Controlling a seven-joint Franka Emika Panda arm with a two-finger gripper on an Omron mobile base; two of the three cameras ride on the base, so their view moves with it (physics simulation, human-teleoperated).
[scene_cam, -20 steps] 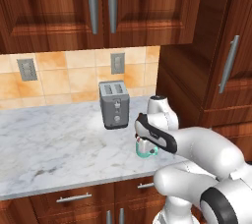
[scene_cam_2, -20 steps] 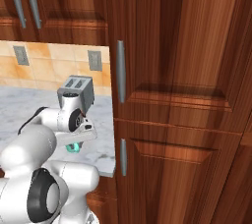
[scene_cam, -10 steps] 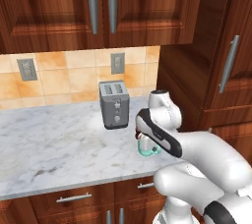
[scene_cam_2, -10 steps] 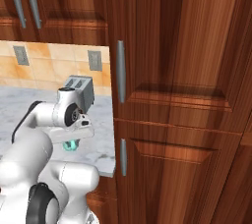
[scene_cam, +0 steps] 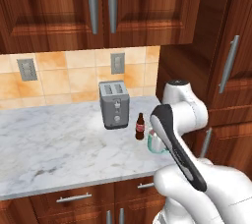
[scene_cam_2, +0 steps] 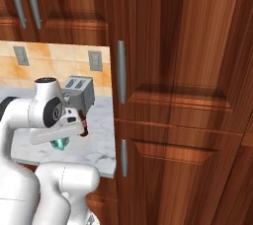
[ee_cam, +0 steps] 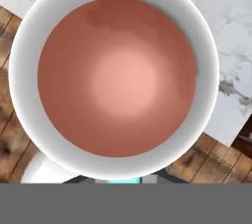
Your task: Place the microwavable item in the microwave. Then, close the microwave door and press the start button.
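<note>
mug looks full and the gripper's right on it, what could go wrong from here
The mug is filled nearly to its white rim with brown liquid, so a tilt or jerk while lifting could spill it. The gripper, shut at the mug's edge, seems to pinch only the rim, a grip that might slip. The small brown bottle stands right beside the mug, with the toaster close behind, so a sideways swing could knock the bottle over.

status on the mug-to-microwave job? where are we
Done: the arm has reached the mug beside the brown bottle on the marble counter. In hand: the grasp, with the gripper directly over the brown liquid and shut at the rim. Left: carrying it to the microwave, closing the door, pressing start.
</note>
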